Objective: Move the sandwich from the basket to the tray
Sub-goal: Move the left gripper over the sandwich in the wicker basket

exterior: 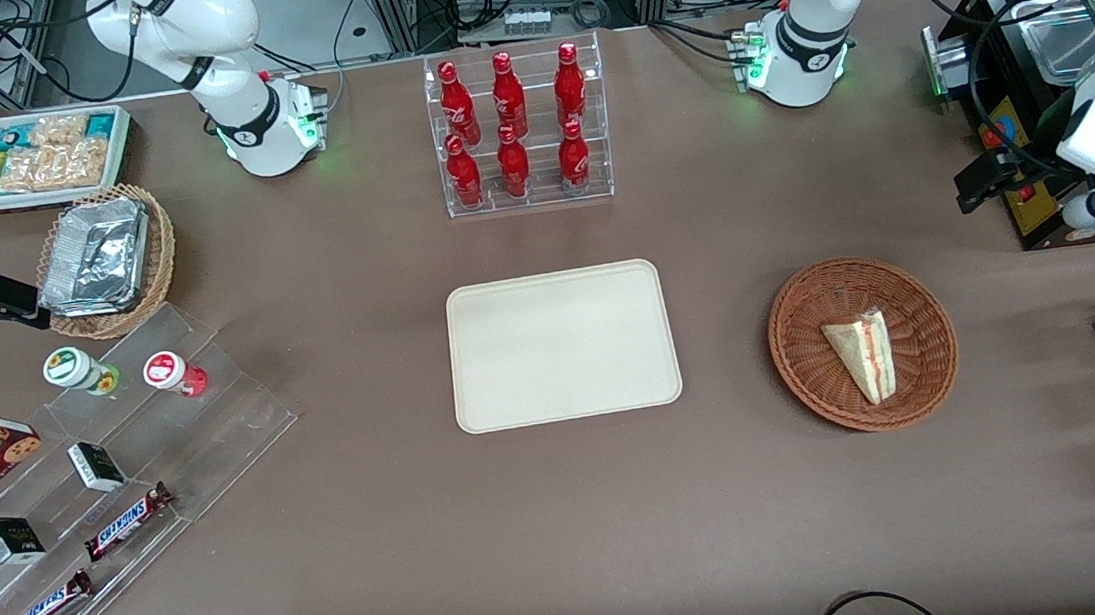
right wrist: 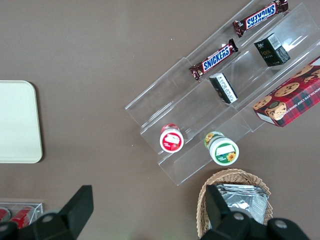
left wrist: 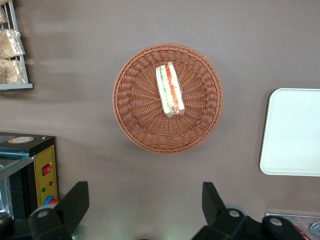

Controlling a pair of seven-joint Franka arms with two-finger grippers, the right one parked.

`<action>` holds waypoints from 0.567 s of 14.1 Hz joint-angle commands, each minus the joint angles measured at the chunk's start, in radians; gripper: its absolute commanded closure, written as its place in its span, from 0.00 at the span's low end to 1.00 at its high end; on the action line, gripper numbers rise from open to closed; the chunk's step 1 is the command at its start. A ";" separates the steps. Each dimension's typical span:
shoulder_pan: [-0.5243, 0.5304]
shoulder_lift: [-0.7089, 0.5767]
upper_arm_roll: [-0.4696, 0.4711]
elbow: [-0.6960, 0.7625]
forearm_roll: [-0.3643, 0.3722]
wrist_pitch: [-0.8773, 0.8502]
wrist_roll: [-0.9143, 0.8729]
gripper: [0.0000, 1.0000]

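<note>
Sandwich (left wrist: 170, 90) in basket (left wrist: 135, 120); open gripper (left wrist: 145, 205) apparently well above.

- The brown table (exterior: 721, 230) carries everything.
- The tray (exterior: 563, 345) lies flat mid-table.
- The basket (exterior: 862, 343) sits toward the working arm's end.
- A clear rack of red bottles (exterior: 518, 127) stands farther from the front camera than the tray.
- The gripper (left wrist: 145, 205) hangs above the table, fingers apart.
</note>
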 commanded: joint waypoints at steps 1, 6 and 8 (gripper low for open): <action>0.011 -0.004 -0.012 0.005 -0.016 0.006 0.023 0.00; 0.001 0.072 -0.011 -0.001 -0.005 0.080 0.015 0.00; 0.000 0.120 -0.012 -0.015 -0.001 0.138 0.011 0.00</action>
